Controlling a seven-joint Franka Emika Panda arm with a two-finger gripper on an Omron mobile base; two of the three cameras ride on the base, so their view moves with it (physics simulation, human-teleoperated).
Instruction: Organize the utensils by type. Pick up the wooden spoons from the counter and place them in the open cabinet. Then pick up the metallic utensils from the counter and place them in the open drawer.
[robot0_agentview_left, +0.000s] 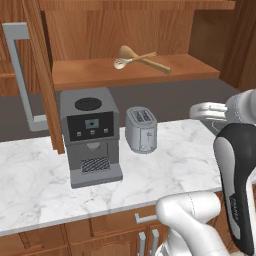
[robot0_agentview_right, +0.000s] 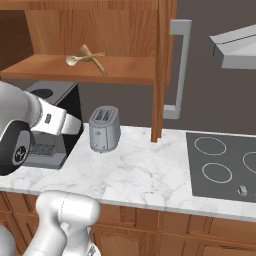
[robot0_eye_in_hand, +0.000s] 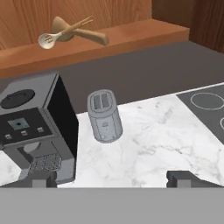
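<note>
Wooden spoons (robot0_agentview_left: 140, 60) crossed on cabinet (robot0_agentview_left: 150, 72) shelf (door ajar); hand (robot0_eye_in_hand: 111, 179) wide, empty.

Pale tan wooden spoons (robot0_agentview_left: 135, 58) lie on the reddish-brown cabinet (robot0_agentview_left: 150, 72) shelf above the grey-veined white counter (robot0_agentview_left: 165, 165).

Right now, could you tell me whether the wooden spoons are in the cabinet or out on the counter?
In the cabinet: the wooden spoons lie crossed on its shelf, above the coffee machine and toaster.

Two wooden spoons (robot0_agentview_left: 140, 59) crossed on cabinet (robot0_agentview_left: 90, 75) shelf, coffee machine (robot0_agentview_left: 90, 135), toaster (robot0_agentview_left: 141, 130) on counter (robot0_agentview_left: 170, 165)
</note>
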